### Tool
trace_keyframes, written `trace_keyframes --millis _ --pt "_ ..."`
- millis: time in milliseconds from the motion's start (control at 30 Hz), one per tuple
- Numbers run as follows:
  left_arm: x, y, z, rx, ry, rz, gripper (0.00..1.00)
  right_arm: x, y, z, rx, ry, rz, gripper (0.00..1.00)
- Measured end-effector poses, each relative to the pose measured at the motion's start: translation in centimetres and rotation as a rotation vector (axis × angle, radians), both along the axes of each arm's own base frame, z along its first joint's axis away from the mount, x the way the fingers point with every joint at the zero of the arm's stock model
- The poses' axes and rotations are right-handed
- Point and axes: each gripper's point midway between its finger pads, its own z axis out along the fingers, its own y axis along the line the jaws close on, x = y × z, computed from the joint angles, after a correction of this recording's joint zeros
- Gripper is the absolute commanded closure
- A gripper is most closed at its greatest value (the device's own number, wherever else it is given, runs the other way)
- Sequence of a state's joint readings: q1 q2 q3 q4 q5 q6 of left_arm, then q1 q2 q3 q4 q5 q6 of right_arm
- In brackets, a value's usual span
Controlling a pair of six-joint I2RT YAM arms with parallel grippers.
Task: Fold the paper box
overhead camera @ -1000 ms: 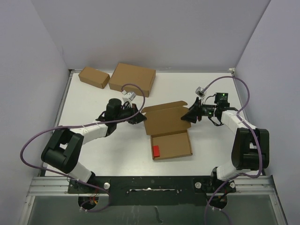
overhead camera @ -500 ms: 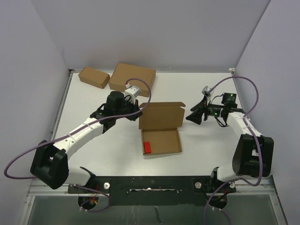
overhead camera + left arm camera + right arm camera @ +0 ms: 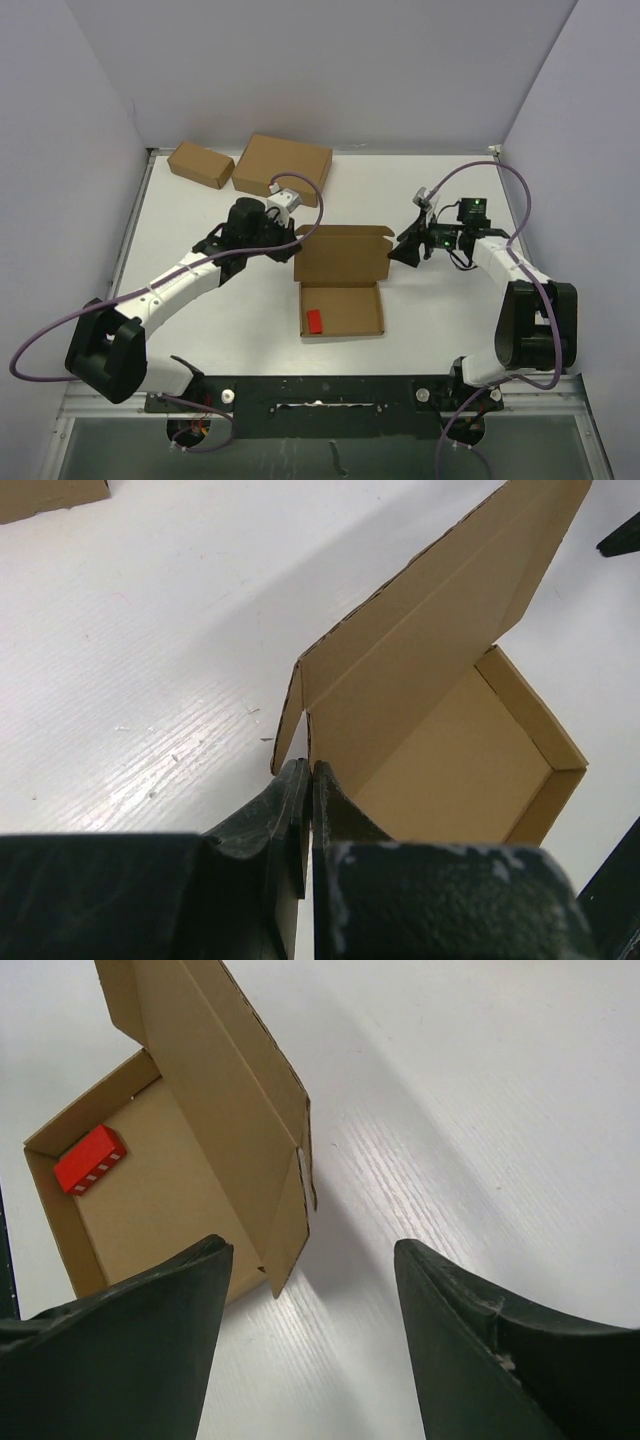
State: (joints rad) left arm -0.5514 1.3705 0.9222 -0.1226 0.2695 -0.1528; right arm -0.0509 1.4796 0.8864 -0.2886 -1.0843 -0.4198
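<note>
the top external camera looks down from high over the near edge of the table (image 3: 430,320), far enough off to hold all of it. the left wrist camera sits low and close behind the left end effector (image 3: 308,770), facing along it at the paper box (image 3: 430,660) from one end. the right wrist camera looks down through the right end effector (image 3: 312,1255) at the same box from the opposite end, so all three views share the box and the table around it.

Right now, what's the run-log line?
left gripper shut on paper box | right gripper open, beside box | lid raised | red block inside
</note>
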Motion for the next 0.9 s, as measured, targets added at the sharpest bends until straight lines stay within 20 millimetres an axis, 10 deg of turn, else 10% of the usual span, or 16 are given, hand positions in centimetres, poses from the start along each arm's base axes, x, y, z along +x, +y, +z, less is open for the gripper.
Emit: trace_keyframes --millis 500,900 --pt "0.4 0.2 -0.3 -0.016 -0.01 0.013 1.0 -0.4 2.5 -0.6 -0.118 -0.032 0.074 1.0" --pt "1.7 0.3 -1.4 -0.002 0.025 0.186 1.0 1.3 3.0 0.6 -0.265 -0.062 -0.027 1.0"
